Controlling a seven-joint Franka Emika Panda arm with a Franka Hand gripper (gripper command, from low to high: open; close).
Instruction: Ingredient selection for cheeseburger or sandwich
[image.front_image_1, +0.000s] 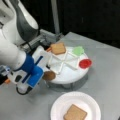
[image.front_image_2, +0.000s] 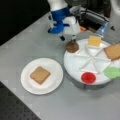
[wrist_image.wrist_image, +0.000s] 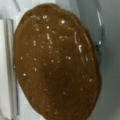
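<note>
The grey metal tabletop (image.front_image_2: 75, 105) carries a round white divided serving tray (image.front_image_2: 75, 67) on a low stand and, beside it toward a front view's bottom left, a white paper plate (image.front_image_2: 27, 85). One tan-brown bread square (image.front_image_2: 40, 74) already lies flat on that plate, so the sandwich's base is placed and the step in hand appears to be fetching the patty. The white and blue gripper (image.front_image_2: 73, 40) sits at the tray's edge, right over the dark brown round patty (image.front_image_2: 72, 46), which fills the wrist view (wrist_image.wrist_image: 56, 62). The patty rests on the tray rim, jutting out past it, though I cannot tell whether it lies flat or tilted; it is not held, as the jaws stand wide open. In the tray's wedges remain a second tan-brown bread square (image.front_image_2: 113, 51), a yellow-orange cheese square (image.front_image_2: 94, 40), a green leaf (image.front_image_2: 112, 72) and a red disc (image.front_image_2: 88, 77). Carrying the patty across calls for a firm hold on its thin edge.
</note>
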